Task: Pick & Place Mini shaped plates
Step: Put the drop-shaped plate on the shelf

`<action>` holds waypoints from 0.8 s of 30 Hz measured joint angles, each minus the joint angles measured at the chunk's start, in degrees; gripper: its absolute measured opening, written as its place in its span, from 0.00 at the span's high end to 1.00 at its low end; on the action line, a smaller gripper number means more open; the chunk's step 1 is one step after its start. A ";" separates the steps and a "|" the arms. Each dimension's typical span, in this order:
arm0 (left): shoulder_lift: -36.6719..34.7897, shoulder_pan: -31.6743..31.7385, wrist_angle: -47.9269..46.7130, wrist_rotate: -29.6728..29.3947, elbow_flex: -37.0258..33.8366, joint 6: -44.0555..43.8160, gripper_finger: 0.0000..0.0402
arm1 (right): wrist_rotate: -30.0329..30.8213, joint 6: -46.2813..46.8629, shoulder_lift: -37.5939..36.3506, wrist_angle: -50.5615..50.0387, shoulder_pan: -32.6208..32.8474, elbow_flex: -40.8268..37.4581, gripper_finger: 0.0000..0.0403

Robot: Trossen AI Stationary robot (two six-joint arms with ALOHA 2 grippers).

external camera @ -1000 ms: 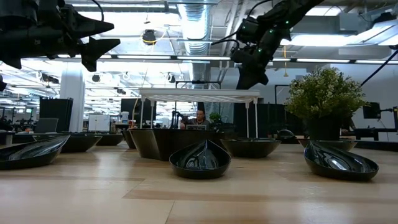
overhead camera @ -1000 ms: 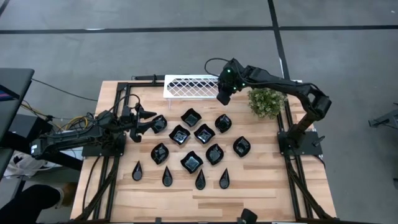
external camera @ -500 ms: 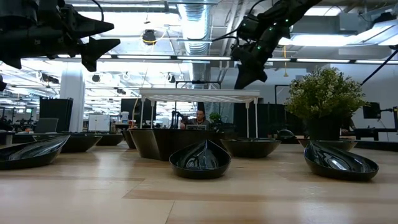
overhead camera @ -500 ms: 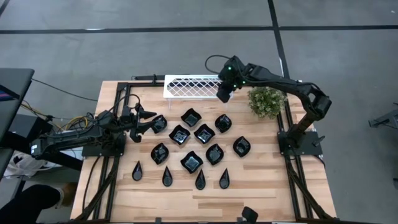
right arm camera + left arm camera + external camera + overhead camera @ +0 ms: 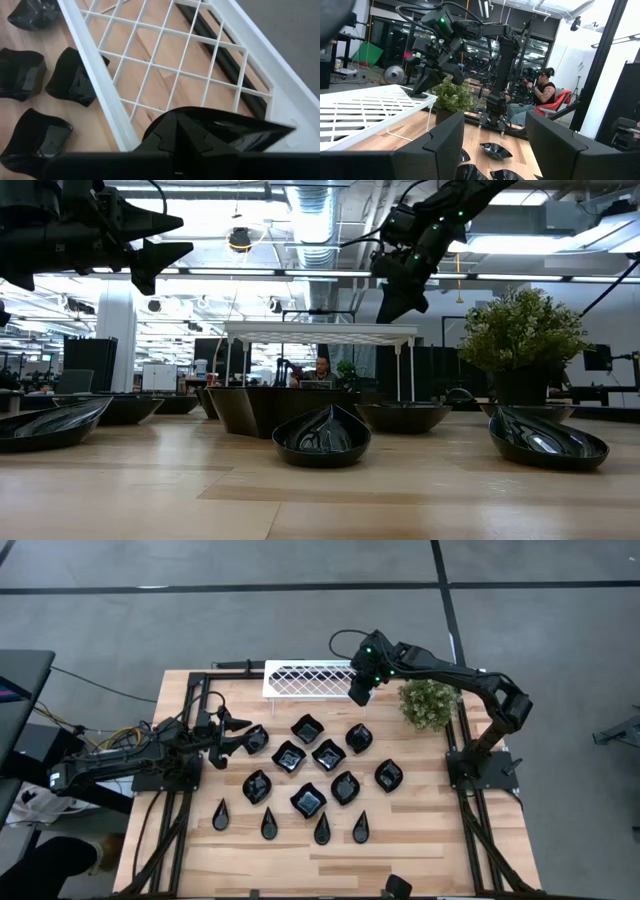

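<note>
one plate (image 5: 220,132) sat pinched in my right fingers (image 5: 358,695) over the white rack's (image 5: 300,680) end — release off-centre and it could slip off; left fingers (image 5: 232,735) hovered wide.

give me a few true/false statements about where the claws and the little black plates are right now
1. The right claw hangs over the end of the white lattice tray nearest the potted plant. True.
2. The right claw holds a glossy black plate. True; the right wrist view shows it above the lattice.
3. The left claw is shut on a teardrop plate. False; its fingers are apart and empty, near the leftmost plate.
4. Four slim teardrop plates lie in a row along the table's near side. True.
5. Several black plates already sit on top of the tray. False; the high view shows none resting there.
</note>
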 joint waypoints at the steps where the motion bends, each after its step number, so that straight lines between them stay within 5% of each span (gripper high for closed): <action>1: 0.00 0.00 0.00 0.00 0.00 0.00 0.47 | 0.02 0.00 0.00 -0.05 0.18 -0.30 1.00; 24: 0.00 0.00 -0.02 0.00 0.00 0.01 0.47 | 0.02 0.00 0.00 -0.72 1.92 -1.07 1.00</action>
